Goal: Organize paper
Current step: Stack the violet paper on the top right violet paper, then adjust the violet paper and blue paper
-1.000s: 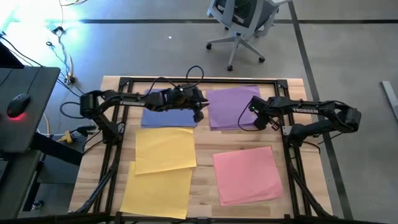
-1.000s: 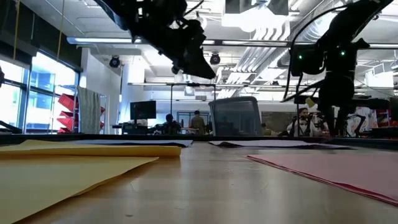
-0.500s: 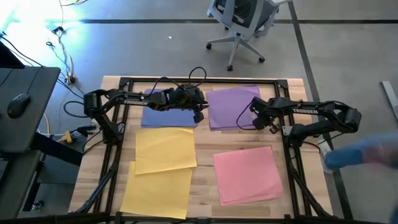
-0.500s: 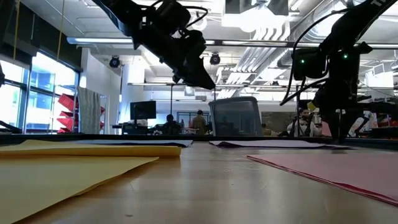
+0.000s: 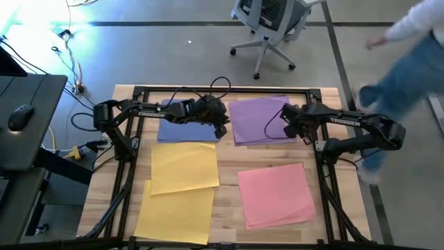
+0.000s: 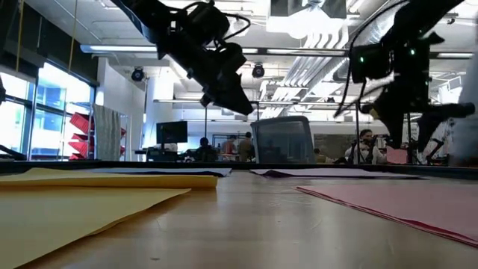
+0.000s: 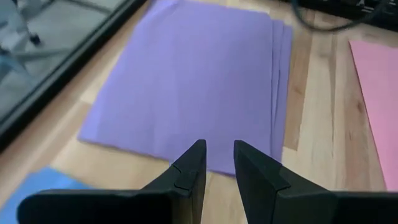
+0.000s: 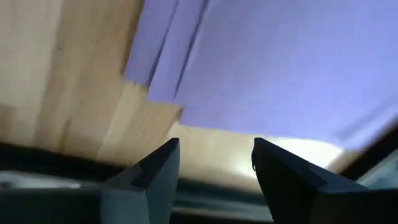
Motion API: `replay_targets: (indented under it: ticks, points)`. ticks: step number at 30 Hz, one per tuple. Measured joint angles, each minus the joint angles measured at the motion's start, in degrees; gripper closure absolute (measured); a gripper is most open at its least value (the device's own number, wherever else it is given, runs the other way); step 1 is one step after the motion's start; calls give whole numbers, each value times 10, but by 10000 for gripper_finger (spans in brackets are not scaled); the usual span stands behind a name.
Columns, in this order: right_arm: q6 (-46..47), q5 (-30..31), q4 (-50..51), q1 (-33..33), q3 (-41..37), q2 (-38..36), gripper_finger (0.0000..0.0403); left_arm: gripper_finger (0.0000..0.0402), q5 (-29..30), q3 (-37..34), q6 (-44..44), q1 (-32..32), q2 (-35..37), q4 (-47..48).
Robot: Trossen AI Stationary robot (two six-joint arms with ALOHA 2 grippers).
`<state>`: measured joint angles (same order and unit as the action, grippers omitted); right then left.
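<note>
The paper lies flat on the wooden table in sorted patches. A purple stack (image 5: 260,118) is at the far right, with a blue sheet (image 5: 184,130) to its left. Two yellow sheets (image 5: 184,167) overlap at the near left, and pink sheets (image 5: 276,194) lie at the near right. My left gripper (image 5: 222,130) hangs open above the purple stack's left edge (image 7: 186,81), with nothing between its fingers. My right gripper (image 8: 216,146) is open too. It points down above the purple stack's right-hand corner (image 8: 152,87), clear of it.
A black frame (image 5: 222,90) runs round the table's edges. An office chair (image 5: 267,21) stands beyond the far edge. A person (image 5: 409,55) walks past on the floor at the far right. A desk with a mouse (image 5: 21,118) stands to the left.
My right gripper has risen off the purple stack's right edge, rolled about its own axis and opened. The purple stack stays flat where it was. A person has walked into the high view at the right.
</note>
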<state>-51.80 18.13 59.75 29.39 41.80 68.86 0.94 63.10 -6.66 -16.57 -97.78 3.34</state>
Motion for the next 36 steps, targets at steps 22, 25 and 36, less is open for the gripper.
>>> replay_targets:
  ticks: [22, 25, 36]
  points:
    - [542, 28, -80, 190, 43, 238, 396, 393, -49, 115, -58, -30, -193, 87]
    - [563, 10, -79, 189, 43, 269, 401, 400, -47, 138, -57, -30, -221, 121]
    - [553, -112, -48, 153, 42, 247, 403, 399, -32, 152, -51, -23, -234, 133]
